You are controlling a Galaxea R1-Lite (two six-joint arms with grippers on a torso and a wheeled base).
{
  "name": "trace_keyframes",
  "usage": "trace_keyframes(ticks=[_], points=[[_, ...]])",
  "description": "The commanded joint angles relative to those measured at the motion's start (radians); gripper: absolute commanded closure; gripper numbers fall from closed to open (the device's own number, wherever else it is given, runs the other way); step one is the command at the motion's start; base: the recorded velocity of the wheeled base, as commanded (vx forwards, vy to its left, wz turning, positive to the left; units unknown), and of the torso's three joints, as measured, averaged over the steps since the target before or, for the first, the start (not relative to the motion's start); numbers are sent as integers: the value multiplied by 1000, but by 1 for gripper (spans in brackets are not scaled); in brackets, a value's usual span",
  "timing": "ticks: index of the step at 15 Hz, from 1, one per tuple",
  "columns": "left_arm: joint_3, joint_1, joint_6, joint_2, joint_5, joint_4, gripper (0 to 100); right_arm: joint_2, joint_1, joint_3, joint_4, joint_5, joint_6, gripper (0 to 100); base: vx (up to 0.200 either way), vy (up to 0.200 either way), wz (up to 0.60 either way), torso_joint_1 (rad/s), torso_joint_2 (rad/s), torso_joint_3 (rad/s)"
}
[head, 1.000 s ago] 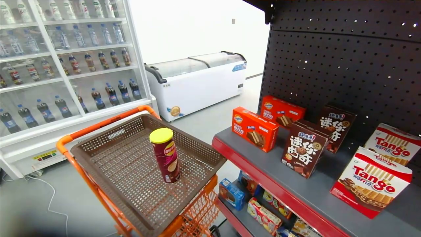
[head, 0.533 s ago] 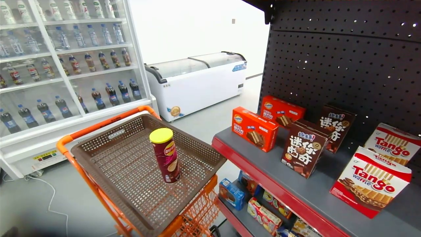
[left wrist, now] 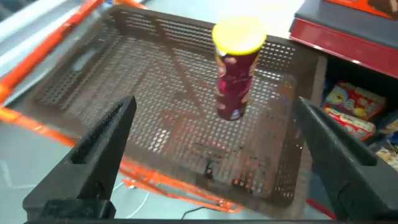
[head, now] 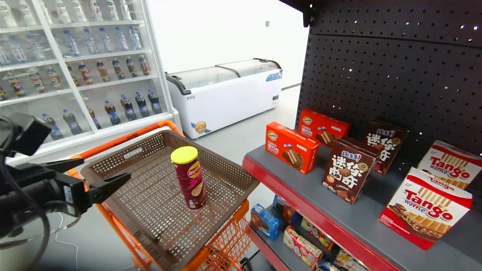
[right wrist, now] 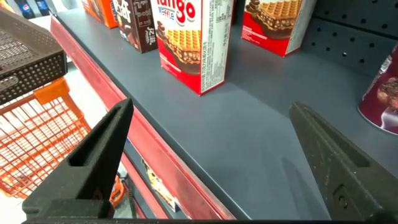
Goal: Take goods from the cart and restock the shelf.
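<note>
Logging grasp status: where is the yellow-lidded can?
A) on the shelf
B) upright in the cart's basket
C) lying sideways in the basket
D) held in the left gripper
B: the can stands upright in the brown basket, the open left gripper apart from it.

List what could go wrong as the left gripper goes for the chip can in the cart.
1. The chip can stands tall and alone in the brown basket; a glancing finger of the open left gripper could topple it.
2. The gripper sits at the basket's rim, so a low approach might snag the perforated wall.
</note>
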Motion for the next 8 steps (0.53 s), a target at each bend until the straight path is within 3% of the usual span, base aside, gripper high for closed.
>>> trace_keyframes(ticks=[1,4,8], points=[[-7,-32,-3,187,-32,-57,0,0,0,0,0,0,0,0,0,0,0,0,0,0],[4,-54,-20,361,-35,-269,0,0,0,0,0,0,0,0,0,0,0,0,0,0],[5,-80,-11,502,-32,-398,0,0,0,0,0,0,0,0,0,0,0,0,0,0]])
